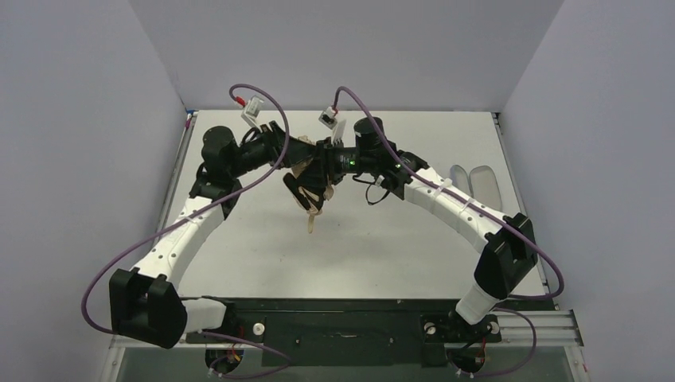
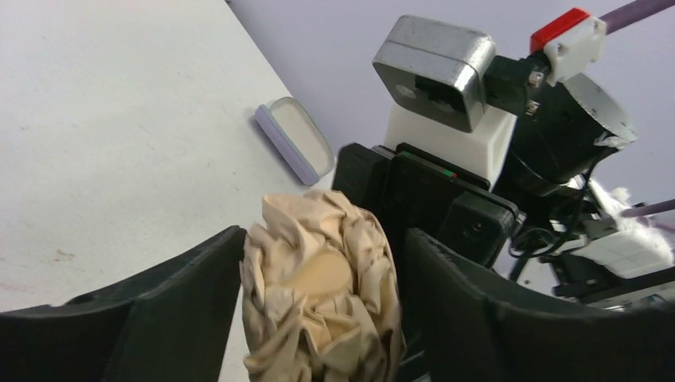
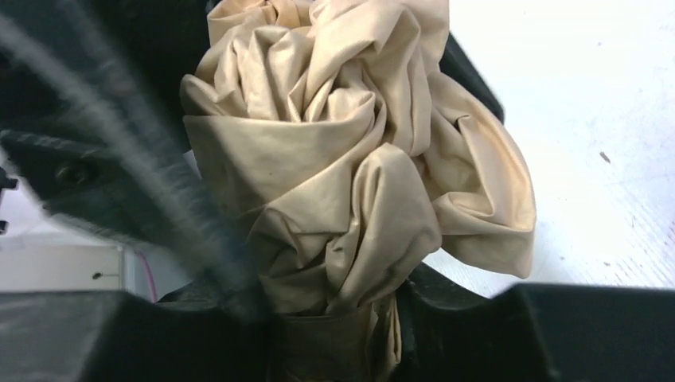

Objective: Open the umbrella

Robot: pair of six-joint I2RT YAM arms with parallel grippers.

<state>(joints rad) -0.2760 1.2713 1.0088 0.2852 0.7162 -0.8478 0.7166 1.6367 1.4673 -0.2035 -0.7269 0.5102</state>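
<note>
Overhead, you are looking at 2 arms reaching toward the middle of the white table (image 1: 382,247), where the umbrella (image 1: 309,185) is being held up between them. The left gripper (image 1: 296,153) is reaching in from the left and the right gripper (image 1: 328,165) from the right, but their fingers are too crowded in this view to judge. A beige strap (image 1: 310,219) is hanging below the bundle. The white plugs (image 1: 253,107) on the purple cables are carrying nothing you can read at this size. The grey-lavender sleeve (image 1: 482,185) is lying near the table's right edge, well apart from the grippers. Bare tabletop is lying open between the arms, and 3 walls are boxing in the left, back and right.

At the left wrist, the 2 black fingers (image 2: 167,306) are opening on both sides of the crumpled canopy (image 2: 318,278). The right arm's grey camera block (image 2: 434,68) is sitting just behind, crowding that side. The sleeve (image 2: 293,139) is lying on the table beyond.

At the right wrist, the canopy (image 3: 342,159) is filling the frame, and the fingers (image 3: 557,334) are pinching its narrow neck at the bottom. A blurred part of the left gripper is crossing the left side; bare table (image 3: 589,119) is showing on the right.
</note>
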